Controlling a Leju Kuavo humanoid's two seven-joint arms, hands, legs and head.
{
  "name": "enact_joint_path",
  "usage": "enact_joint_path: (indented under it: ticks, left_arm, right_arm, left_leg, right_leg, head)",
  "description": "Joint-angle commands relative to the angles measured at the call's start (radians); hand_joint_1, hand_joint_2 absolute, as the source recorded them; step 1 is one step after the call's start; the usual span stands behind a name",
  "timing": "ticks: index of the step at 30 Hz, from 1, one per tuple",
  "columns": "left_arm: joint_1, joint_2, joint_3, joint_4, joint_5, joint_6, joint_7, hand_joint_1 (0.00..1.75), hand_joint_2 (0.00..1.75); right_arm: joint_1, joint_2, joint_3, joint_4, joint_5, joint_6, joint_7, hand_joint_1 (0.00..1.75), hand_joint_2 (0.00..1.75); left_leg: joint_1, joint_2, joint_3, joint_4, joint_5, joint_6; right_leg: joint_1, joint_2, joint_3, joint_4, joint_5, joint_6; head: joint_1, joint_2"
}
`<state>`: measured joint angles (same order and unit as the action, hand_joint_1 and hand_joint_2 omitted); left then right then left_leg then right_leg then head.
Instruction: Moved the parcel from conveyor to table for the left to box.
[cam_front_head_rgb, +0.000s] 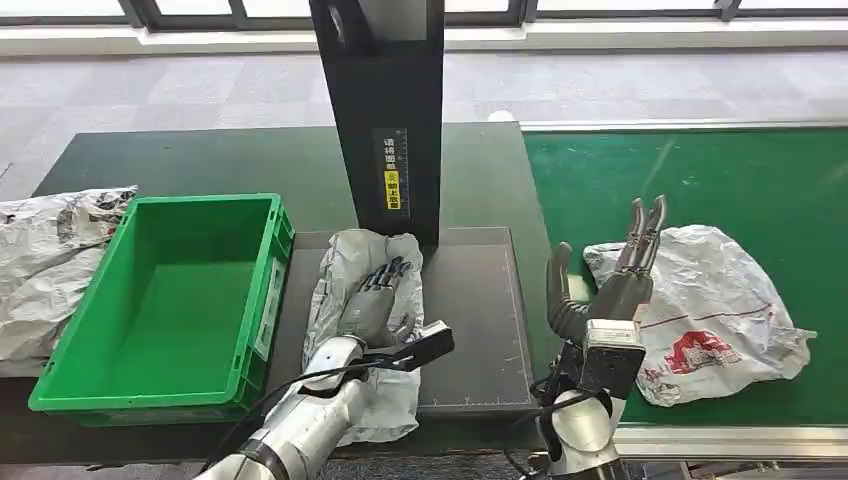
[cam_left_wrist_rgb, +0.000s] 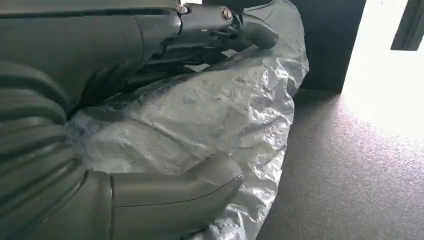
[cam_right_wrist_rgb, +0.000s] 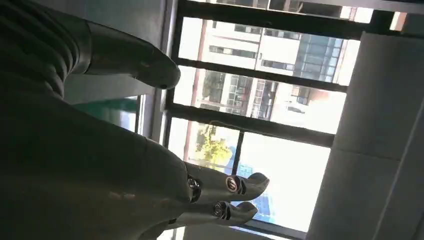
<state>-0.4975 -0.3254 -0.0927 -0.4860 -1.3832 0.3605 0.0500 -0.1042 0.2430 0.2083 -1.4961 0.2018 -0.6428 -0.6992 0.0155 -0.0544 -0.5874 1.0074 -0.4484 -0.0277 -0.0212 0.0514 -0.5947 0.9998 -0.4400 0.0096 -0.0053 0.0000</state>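
A crumpled grey-white parcel (cam_front_head_rgb: 345, 262) lies on the dark pad (cam_front_head_rgb: 470, 320) of the table, just right of the green box (cam_front_head_rgb: 200, 200). My left hand (cam_front_head_rgb: 375, 300) rests flat on top of this parcel, thumb spread out to the side. In the left wrist view the parcel (cam_left_wrist_rgb: 210, 120) sits between the fingers (cam_left_wrist_rgb: 220, 25) and the thumb (cam_left_wrist_rgb: 175, 190), which stand wide apart. My right hand (cam_front_head_rgb: 610, 285) is raised beside the conveyor (cam_front_head_rgb: 700, 180), fingers pointing up and apart, holding nothing. A second white parcel (cam_front_head_rgb: 720, 310) with red print lies on the belt right of it.
The green box is empty inside. More crumpled grey bags (cam_front_head_rgb: 50, 260) lie left of it. A tall black post (cam_front_head_rgb: 385, 110) stands behind the pad. In the right wrist view the right hand's fingers (cam_right_wrist_rgb: 235, 185) stand against bright windows.
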Motion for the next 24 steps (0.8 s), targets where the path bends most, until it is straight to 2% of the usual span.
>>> enact_joint_path:
  ticks: [1, 7, 11, 14, 17, 18, 19, 20, 22, 24]
  left_arm:
    - [-0.001, 0.043, -0.041, 0.093, -0.011, -0.022, 0.018, 0.00, 1.75]
    - [-0.001, 0.043, -0.041, 0.093, -0.011, -0.022, 0.018, 0.00, 1.75]
    - [-0.001, 0.043, -0.041, 0.093, -0.011, -0.022, 0.018, 0.00, 1.75]
    - [-0.001, 0.041, -0.063, 0.112, -0.077, -0.070, 0.071, 0.00, 1.75]
    - [0.006, 0.033, -0.086, 0.128, -0.121, -0.120, 0.061, 0.00, 1.75]
    - [0.011, 0.030, -0.078, 0.125, -0.118, -0.125, 0.052, 1.75, 1.75]
    - [0.013, 0.030, -0.080, 0.125, -0.128, -0.131, 0.052, 1.75, 1.75]
    - [0.016, 0.029, -0.083, 0.118, -0.145, -0.116, 0.066, 1.75, 1.75]
    - [0.014, 0.027, -0.078, 0.118, -0.145, -0.121, 0.065, 1.75, 1.75]
    - [0.013, 0.026, -0.073, 0.110, -0.152, -0.117, 0.062, 1.75, 1.75]
  right_arm:
    - [-0.019, -0.044, 0.038, 0.051, -0.005, -0.002, 0.001, 0.00, 1.75]
    - [-0.019, -0.044, 0.038, 0.051, -0.005, -0.002, 0.001, 0.00, 1.75]
    - [-0.019, -0.044, 0.038, 0.051, -0.005, -0.002, 0.001, 0.00, 1.75]
    - [-0.018, -0.046, 0.040, 0.049, -0.009, -0.002, 0.001, 0.00, 1.75]
    - [-0.022, -0.043, 0.039, 0.052, -0.012, -0.002, 0.001, 0.00, 1.75]
    - [-0.021, -0.041, 0.038, 0.051, -0.012, -0.002, 0.001, 0.00, 1.75]
    - [-0.019, -0.040, 0.037, 0.049, -0.012, -0.002, 0.001, 0.00, 1.75]
    - [-0.016, -0.037, 0.035, 0.046, -0.008, -0.003, 0.001, 0.00, 1.75]
    - [-0.011, -0.037, 0.033, 0.042, -0.007, -0.003, 0.001, 0.00, 1.75]
    - [-0.005, -0.035, 0.028, 0.037, -0.003, -0.004, 0.001, 0.00, 1.75]
  left_leg:
    - [0.000, 0.003, 0.003, -0.001, 0.000, 0.001]
    - [0.000, 0.007, 0.004, -0.003, 0.000, 0.001]
    - [0.000, 0.004, 0.004, -0.002, 0.000, 0.001]
    - [0.000, 0.007, 0.005, -0.003, 0.001, 0.001]
    - [0.000, 0.006, 0.006, -0.003, 0.001, 0.001]
    - [0.000, 0.004, 0.006, -0.002, 0.000, 0.001]
    - [0.000, 0.009, 0.006, -0.004, 0.001, 0.002]
    - [0.000, 0.004, 0.008, -0.002, -0.001, 0.002]
    - [-0.001, 0.007, 0.007, -0.003, 0.000, 0.003]
    - [-0.001, 0.004, 0.005, -0.002, -0.003, 0.003]
  right_leg:
    - [0.001, -0.001, 0.002, -0.001, 0.000, -0.001]
    - [0.001, -0.001, 0.004, -0.003, 0.001, -0.001]
    - [0.000, -0.001, 0.004, -0.002, 0.001, -0.001]
    - [0.001, -0.002, 0.004, -0.003, 0.002, -0.002]
    - [0.001, -0.001, 0.005, -0.003, 0.001, -0.001]
    - [0.001, -0.001, 0.006, -0.002, 0.001, -0.001]
    - [0.002, -0.003, 0.006, -0.005, 0.003, -0.002]
    - [0.001, -0.002, 0.008, -0.002, 0.000, 0.000]
    - [0.001, -0.003, 0.010, -0.004, 0.000, 0.000]
    - [0.001, -0.002, 0.014, -0.003, -0.003, 0.002]
  head:
    - [0.000, 0.000]
    - [0.000, 0.000]
    - [0.000, 0.000]
    - [0.000, 0.000]
    - [0.000, 0.000]
    - [0.000, 0.000]
    - [0.000, 0.000]
    - [0.000, 0.000]
    - [0.000, 0.000]
    - [0.000, 0.000]
